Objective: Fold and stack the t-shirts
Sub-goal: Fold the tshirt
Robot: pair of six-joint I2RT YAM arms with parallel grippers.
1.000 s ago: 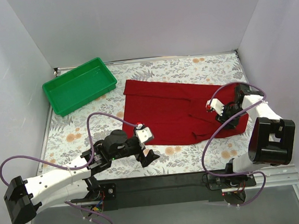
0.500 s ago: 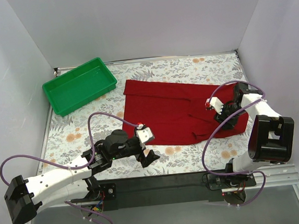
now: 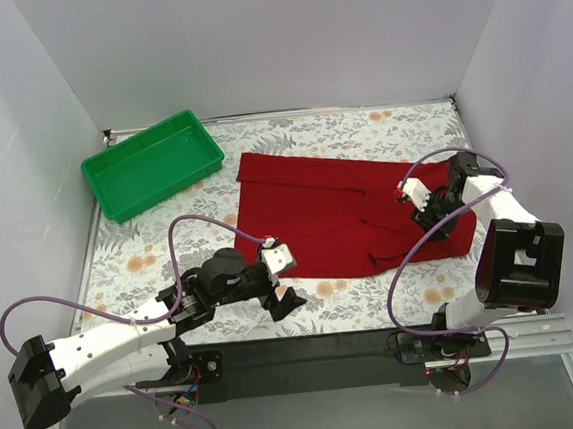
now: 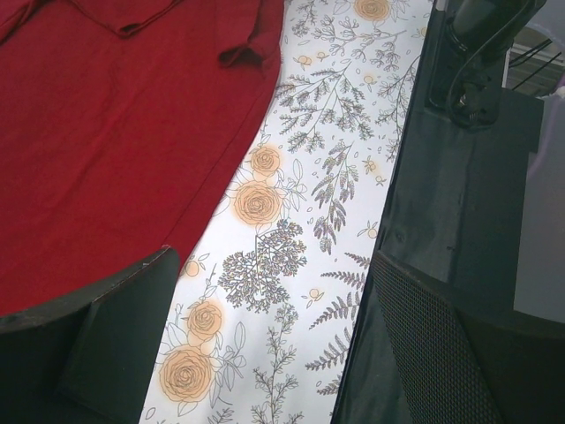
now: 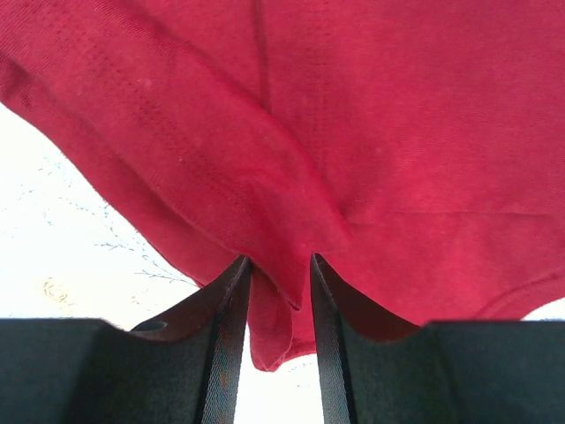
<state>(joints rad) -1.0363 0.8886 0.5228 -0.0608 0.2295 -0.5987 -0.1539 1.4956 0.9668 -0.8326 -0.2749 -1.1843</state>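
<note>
The dark red t-shirt (image 3: pixel 336 210) lies spread on the flowered table, partly folded, with creases near its right end. My right gripper (image 3: pixel 429 210) sits at that right edge. In the right wrist view a fold of the t-shirt (image 5: pixel 291 177) runs between its narrow-set fingers, and the right gripper (image 5: pixel 281 274) is part open. My left gripper (image 3: pixel 284 300) hovers open just off the shirt's front left corner. In the left wrist view the left gripper (image 4: pixel 265 353) has only tablecloth between its fingers, and the t-shirt (image 4: pixel 106 150) fills the upper left.
A green plastic tray (image 3: pixel 152 164) stands at the back left corner. White walls close in the table on three sides. The black mounting rail (image 3: pixel 328 349) runs along the near edge, and purple cables loop from both arms.
My right gripper has shifted slightly back. Its jaws have stayed part open. The left arm has stayed still.
</note>
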